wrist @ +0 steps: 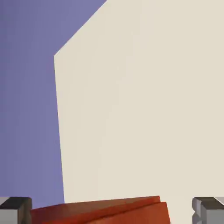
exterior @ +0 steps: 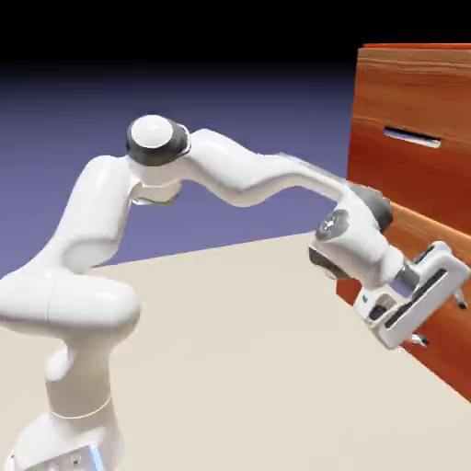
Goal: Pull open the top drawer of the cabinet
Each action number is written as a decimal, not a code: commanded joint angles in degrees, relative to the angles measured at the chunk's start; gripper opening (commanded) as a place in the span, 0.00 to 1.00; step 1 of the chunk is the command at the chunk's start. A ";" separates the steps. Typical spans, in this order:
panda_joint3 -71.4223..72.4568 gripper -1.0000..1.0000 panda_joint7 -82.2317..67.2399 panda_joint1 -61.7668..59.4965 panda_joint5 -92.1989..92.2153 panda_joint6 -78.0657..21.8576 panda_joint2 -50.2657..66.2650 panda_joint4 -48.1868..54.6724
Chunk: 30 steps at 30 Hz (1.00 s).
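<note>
Toward the exterior view's right stands the cabinet (exterior: pixel 366 166), wood-grained and reddish-brown, cut off by the picture's edge. Its top drawer (exterior: pixel 411 152), with a horizontal silver bar handle (exterior: pixel 412 137), sits above the gripper (exterior: pixel 439 322), which hangs tilted in front of the lower drawer front (exterior: pixel 451 359). The jaws are spread wide, with nothing gripped between their tips. Whether the gripper touches the lower front cannot be told.

In the hand view, a reddish-brown corner shows along the bottom edge between the fingertips (wrist: pixel 210 210). Beyond it the pale tabletop (wrist: pixel 135 105) lies bare to a corner, blue-violet backdrop past its edge. Bare tabletop also spreads below the raised arm (exterior: pixel 244 175).
</note>
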 commanded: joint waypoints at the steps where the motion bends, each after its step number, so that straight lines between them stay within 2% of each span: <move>1: -1.82 0.50 0.45 1.29 2.50 -0.49 1.93 0.96; 13: -22.41 0.50 5.49 15.85 30.64 -5.97 23.66 11.77; 20: -20.16 0.50 8.75 7.07 30.31 -2.80 23.67 23.71; 21: -20.16 0.00 8.75 7.06 30.31 -2.80 23.67 23.72; 30: -23.59 0.00 4.79 19.31 30.48 -7.24 24.09 7.11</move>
